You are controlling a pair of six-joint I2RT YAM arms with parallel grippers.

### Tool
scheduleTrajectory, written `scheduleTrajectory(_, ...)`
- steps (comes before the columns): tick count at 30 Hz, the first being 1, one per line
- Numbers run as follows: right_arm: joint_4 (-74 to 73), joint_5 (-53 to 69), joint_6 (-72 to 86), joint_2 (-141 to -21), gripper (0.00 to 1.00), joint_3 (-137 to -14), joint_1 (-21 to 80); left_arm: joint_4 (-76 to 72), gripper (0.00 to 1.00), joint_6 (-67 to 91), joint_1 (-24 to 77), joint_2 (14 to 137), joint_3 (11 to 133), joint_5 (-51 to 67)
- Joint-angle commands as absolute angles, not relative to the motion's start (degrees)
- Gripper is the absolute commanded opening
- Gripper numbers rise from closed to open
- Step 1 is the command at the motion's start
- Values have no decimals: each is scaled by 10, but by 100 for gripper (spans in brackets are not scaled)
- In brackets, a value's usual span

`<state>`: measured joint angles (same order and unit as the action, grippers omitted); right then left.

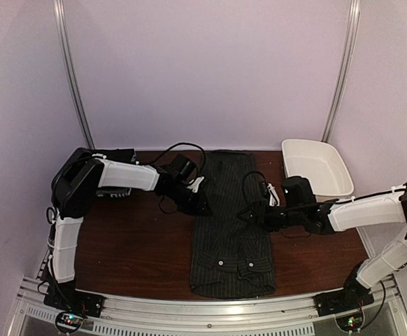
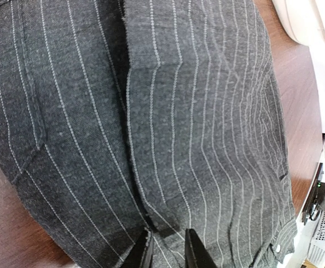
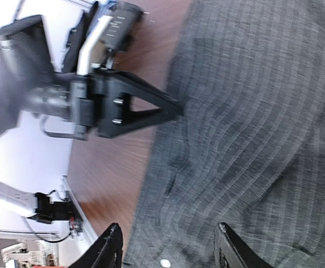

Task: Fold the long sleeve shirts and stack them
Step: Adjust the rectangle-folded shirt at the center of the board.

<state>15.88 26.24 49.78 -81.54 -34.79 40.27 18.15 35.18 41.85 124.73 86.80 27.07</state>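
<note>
Here, the left fingers (image 2: 144, 252), nearly closed, are opening at the edge of the pinstriped shirt (image 1: 228, 238). The right fingers (image 3: 111, 245) hover partly open above its middle. Both forearms reach inward, low over the tabletop (image 1: 140, 245).

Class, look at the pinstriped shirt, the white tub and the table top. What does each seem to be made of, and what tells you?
The pinstriped shirt looks like woven cloth in matte charcoal, with visible weave grain and soft creases. The tub is probably moulded plastic, smooth and white with a rounded rim. The table top is wood or wood-look laminate, reddish-brown with a slight sheen; which one is unclear.
</note>
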Motion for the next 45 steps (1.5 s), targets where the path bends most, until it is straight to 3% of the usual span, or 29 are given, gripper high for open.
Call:
scheduleTrajectory(1,49,188,451,-802,55,-362,422,188,21,339,418,1221,866,270)
scheduleTrajectory(5,5,154,424,-804,50,-398,451,187,22,341,419,1183,822,285)
scheduleTrajectory(16,-2,134,411,-821,49,-412,461,173,29,368,490,1076,668,312)
scheduleTrajectory(36,6,121,412,-813,50,-398,461,179,31,397,545,1071,614,316)
scheduleTrajectory(40,12,119,411,-813,50,-397,461,178,24,399,548,1070,618,326)
scheduleTrajectory(45,5,110,407,-810,50,-399,460,188,3,400,548,1059,616,327)
